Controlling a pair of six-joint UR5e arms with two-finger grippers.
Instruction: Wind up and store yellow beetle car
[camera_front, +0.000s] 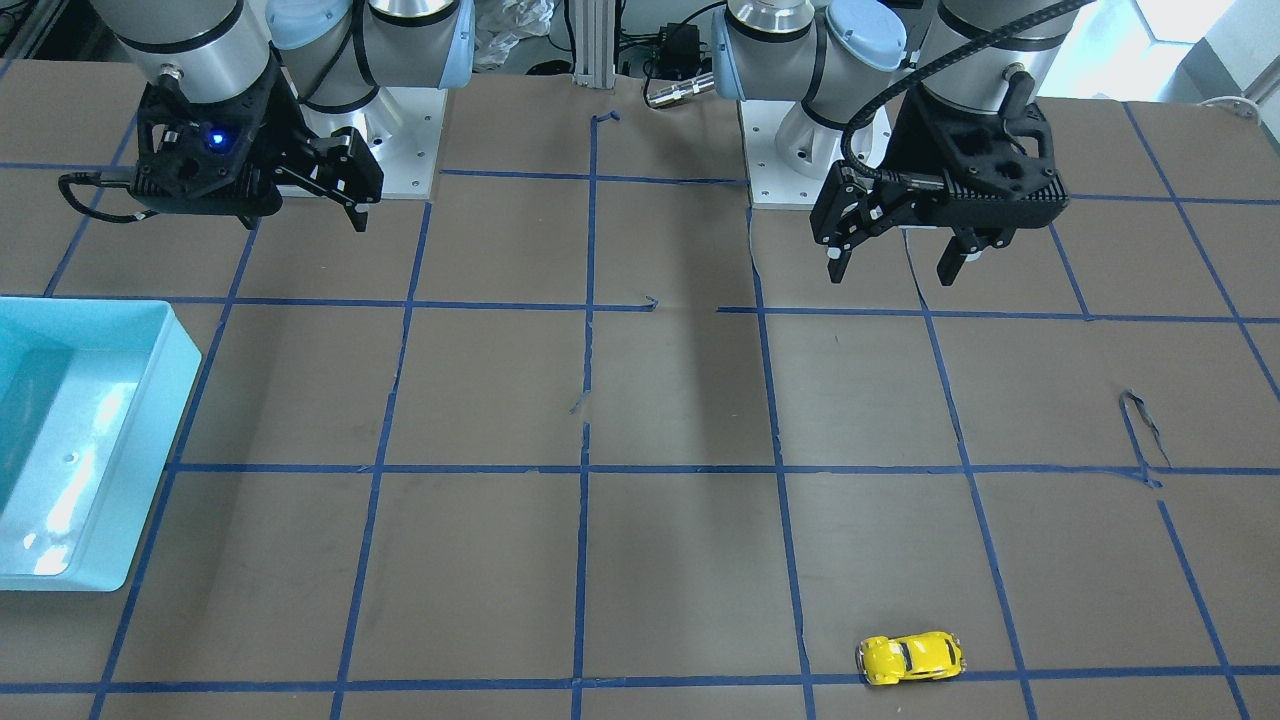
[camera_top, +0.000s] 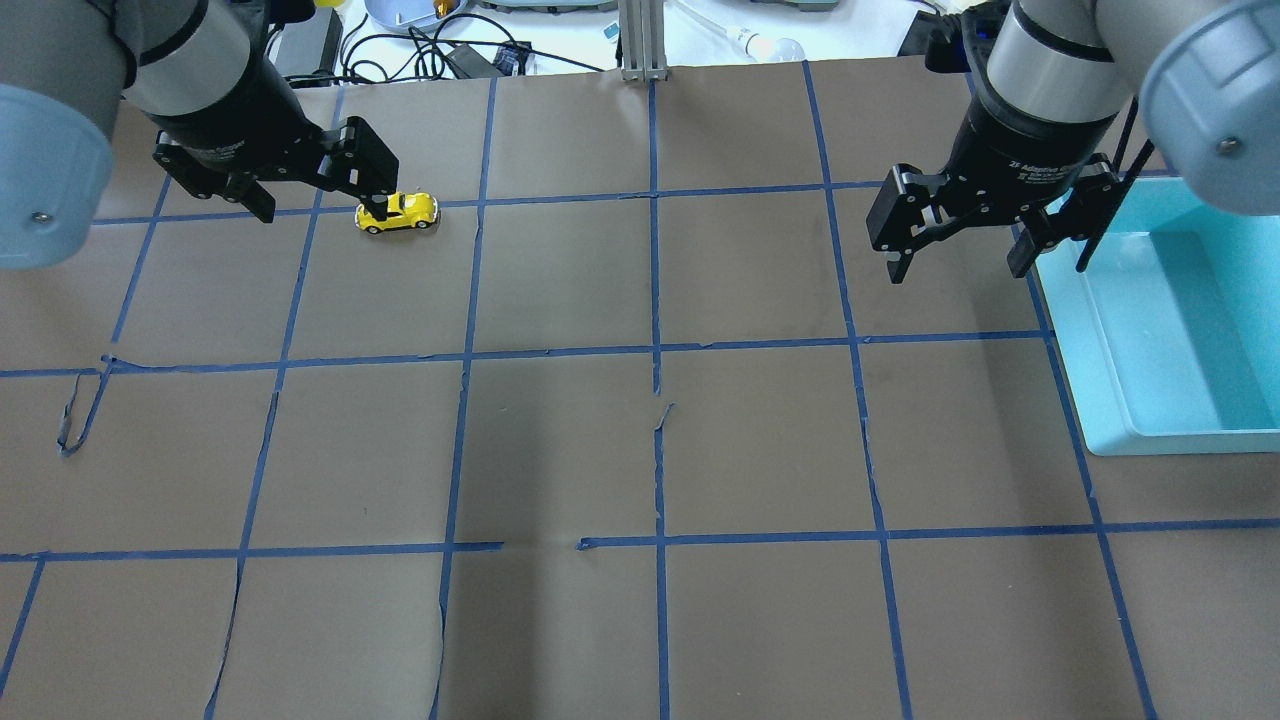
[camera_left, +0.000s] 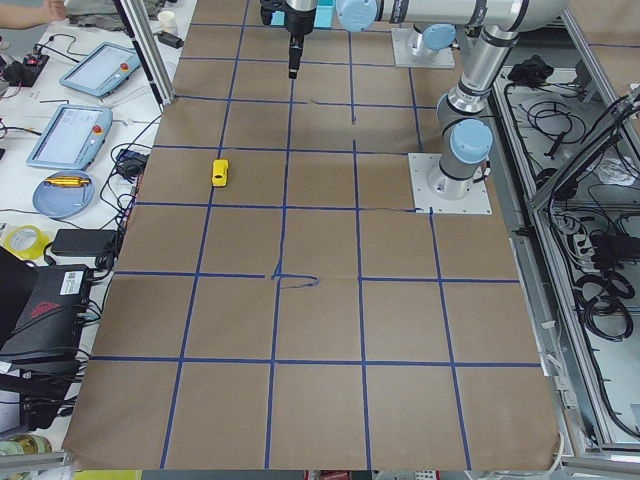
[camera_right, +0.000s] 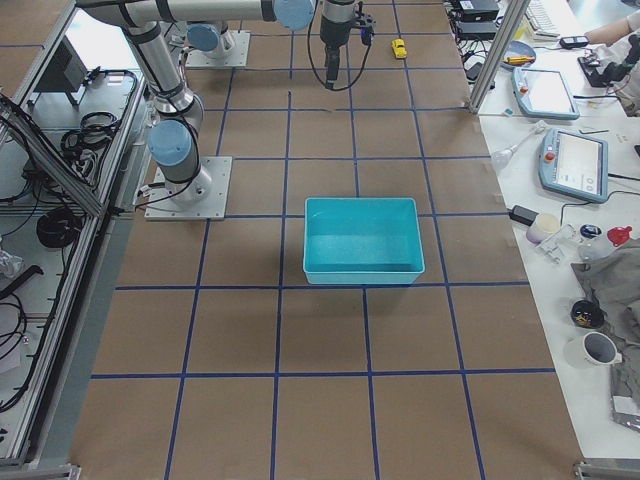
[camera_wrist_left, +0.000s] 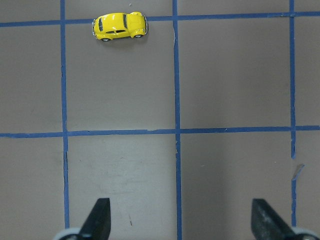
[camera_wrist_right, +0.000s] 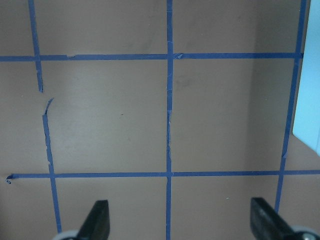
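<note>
The yellow beetle car (camera_front: 910, 658) stands on its wheels on the brown table, by a blue tape line on my left side, far from my base. It also shows in the overhead view (camera_top: 398, 212) and the left wrist view (camera_wrist_left: 120, 26). My left gripper (camera_top: 320, 200) is open and empty, raised above the table, with the car ahead of its fingertips (camera_wrist_left: 100, 220). My right gripper (camera_top: 957, 265) is open and empty, raised beside the teal bin (camera_top: 1090, 330). The bin holds nothing.
The teal bin (camera_front: 150, 420) stands at the table's right end and its edge shows in the right wrist view (camera_wrist_right: 310, 100). Blue tape lines grid the brown paper. A frame post (camera_top: 643, 40) and benches with tablets (camera_right: 575, 160) lie beyond the far edge.
</note>
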